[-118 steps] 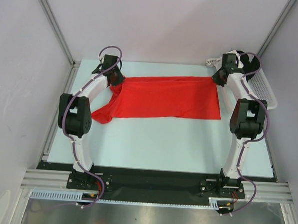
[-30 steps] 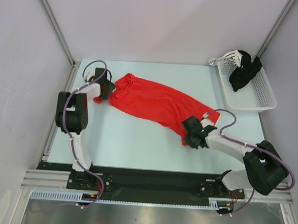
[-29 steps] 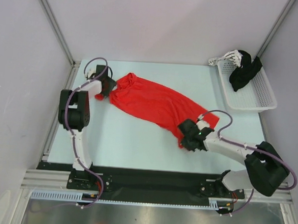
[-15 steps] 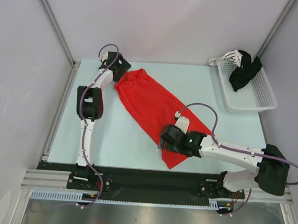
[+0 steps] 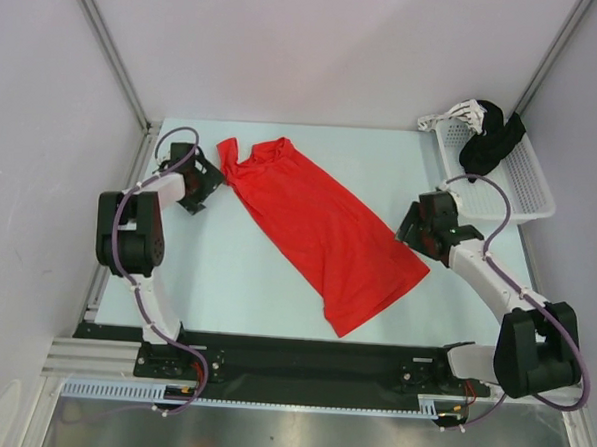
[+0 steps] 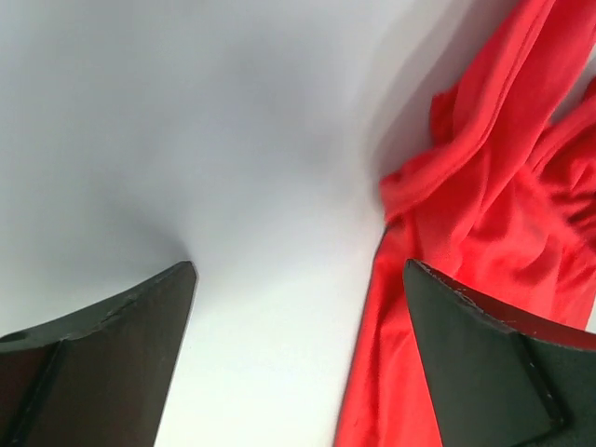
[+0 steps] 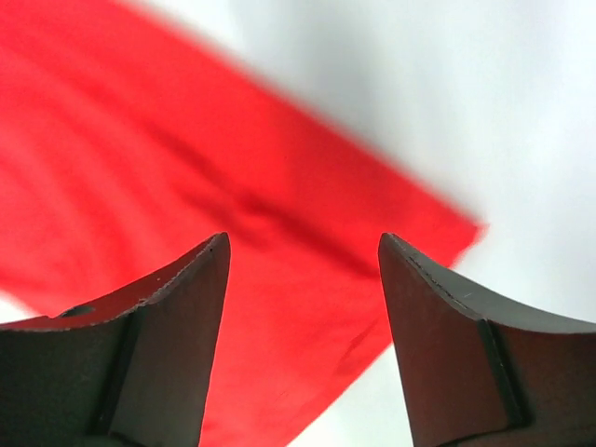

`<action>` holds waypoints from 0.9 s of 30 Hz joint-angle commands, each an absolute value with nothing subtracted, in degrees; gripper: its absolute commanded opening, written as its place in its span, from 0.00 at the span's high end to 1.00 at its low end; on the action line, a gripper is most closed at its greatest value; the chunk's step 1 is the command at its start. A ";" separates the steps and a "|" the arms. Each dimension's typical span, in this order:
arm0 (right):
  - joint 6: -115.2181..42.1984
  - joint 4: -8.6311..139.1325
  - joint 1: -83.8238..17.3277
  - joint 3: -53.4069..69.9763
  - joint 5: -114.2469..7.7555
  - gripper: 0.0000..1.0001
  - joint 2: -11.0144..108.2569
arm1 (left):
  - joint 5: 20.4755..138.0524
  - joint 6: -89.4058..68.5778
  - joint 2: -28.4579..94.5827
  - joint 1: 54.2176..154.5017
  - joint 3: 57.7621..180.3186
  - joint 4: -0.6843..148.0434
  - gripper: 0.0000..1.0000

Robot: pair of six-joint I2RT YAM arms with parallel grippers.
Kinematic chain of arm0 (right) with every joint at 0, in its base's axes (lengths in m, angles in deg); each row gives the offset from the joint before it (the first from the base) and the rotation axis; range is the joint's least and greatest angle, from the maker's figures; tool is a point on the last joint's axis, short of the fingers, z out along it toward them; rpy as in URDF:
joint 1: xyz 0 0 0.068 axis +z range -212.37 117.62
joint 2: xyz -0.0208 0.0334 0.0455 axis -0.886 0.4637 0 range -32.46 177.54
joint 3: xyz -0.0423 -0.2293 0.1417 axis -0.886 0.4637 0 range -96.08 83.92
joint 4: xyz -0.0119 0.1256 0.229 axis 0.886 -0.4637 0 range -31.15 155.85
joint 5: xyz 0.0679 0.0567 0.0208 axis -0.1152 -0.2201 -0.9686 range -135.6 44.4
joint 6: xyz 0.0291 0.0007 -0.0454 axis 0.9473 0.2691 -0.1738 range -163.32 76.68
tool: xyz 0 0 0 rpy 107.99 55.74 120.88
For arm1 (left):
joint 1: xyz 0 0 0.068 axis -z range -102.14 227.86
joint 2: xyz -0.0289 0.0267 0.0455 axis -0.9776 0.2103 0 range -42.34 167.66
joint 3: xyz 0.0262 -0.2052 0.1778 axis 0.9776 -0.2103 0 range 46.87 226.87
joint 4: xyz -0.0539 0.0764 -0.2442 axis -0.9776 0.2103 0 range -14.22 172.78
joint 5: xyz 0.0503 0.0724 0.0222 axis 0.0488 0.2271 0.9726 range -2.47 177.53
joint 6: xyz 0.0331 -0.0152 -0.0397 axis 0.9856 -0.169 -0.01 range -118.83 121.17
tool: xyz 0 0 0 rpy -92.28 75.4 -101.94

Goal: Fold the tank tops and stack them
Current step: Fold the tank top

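A bright red tank top lies flat and slantwise on the table, its neck and straps at the far left and its hem near the front middle. My left gripper stands open just left of the straps, over bare table, holding nothing. In the left wrist view the bunched strap of the tank top lies beside the right finger. My right gripper is open at the garment's right edge. Seen from the right wrist, the open right gripper hangs above the tank top, apart from it.
A white mesh basket stands at the back right with a black garment draped in it and a white item over its far rim. Grey walls close in the table on three sides.
Both grippers let go of the red tank top and opened. The garment swung from lying across to slanting toward the front. The right arm pulled back from the hem to the right.
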State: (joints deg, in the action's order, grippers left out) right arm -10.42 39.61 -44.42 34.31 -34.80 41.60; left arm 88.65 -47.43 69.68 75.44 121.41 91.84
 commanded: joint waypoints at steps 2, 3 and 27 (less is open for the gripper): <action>-14.14 45.62 -52.42 38.74 -38.31 0.29 42.07 | 84.54 -44.45 63.40 77.24 113.86 84.32 0.00; -14.49 45.72 -53.14 38.74 -38.22 0.29 42.42 | 84.19 -44.36 62.78 77.42 111.41 82.13 0.00; -8.44 39.22 -48.42 47.53 -40.42 1.00 39.00 | 80.76 -44.71 95.19 83.75 156.42 92.73 0.91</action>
State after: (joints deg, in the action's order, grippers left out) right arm -10.42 43.80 -51.74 47.30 -40.17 42.83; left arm 80.30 -45.25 91.78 82.53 148.34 88.93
